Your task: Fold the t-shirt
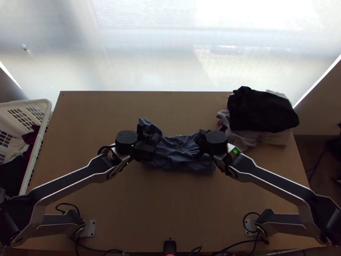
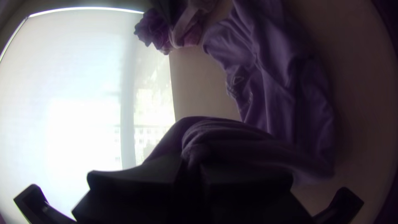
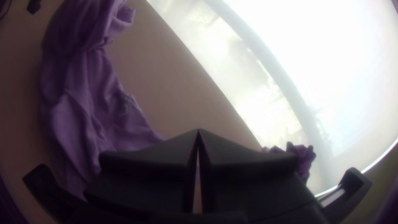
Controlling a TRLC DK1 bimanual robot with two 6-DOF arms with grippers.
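Note:
The blue-grey t-shirt (image 1: pixel 181 154) lies bunched and wrinkled across the middle of the table. At its left end is my left gripper (image 1: pixel 147 143), with a raised part of the cloth beside it. In the left wrist view my left gripper (image 2: pixel 191 166) is shut on a gathered fold of the shirt (image 2: pixel 232 141), which looks purple there. My right gripper (image 1: pixel 202 138) is over the shirt's right part. In the right wrist view my right gripper (image 3: pixel 198 132) has its fingertips together with no cloth visible between them, and the shirt (image 3: pixel 89 112) lies beyond and beside them.
A pile of clothes with a black garment (image 1: pixel 262 111) on top lies at the table's back right. A white basket (image 1: pixel 40 141) holding clothes stands at the left edge. Bare table (image 1: pixel 170 205) extends in front of the shirt.

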